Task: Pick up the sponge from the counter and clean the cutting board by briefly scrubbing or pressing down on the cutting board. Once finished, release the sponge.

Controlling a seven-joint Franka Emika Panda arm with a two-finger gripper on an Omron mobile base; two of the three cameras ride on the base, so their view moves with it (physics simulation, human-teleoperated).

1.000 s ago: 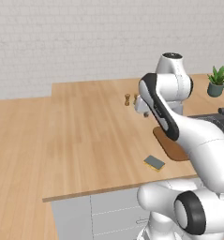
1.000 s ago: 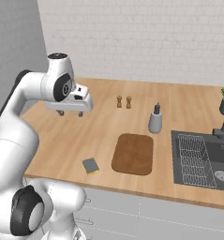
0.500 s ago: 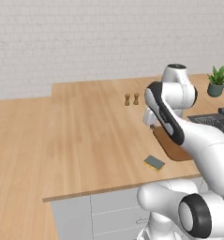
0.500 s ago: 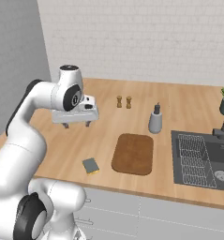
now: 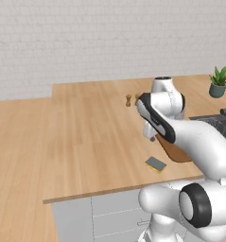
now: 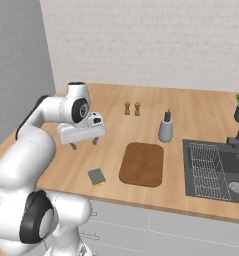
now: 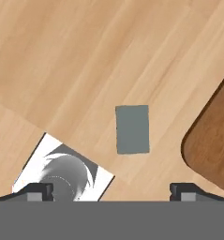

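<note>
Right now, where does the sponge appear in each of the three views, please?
Left base view: sponge lies lower right of centre, near the counter's front edge.
Right base view: lower left of centre.
Hand view: near the middle.
Shared landmark: the cutting board, apart from the sponge in every view.

Behind the worktop rises a white brick wall (image 6: 156, 45), with two small wooden shakers (image 6: 132, 108) standing side by side, a grey soap bottle (image 6: 165, 129) near the dark sink (image 6: 216, 167), and a potted plant (image 5: 219, 81) further back.
</note>
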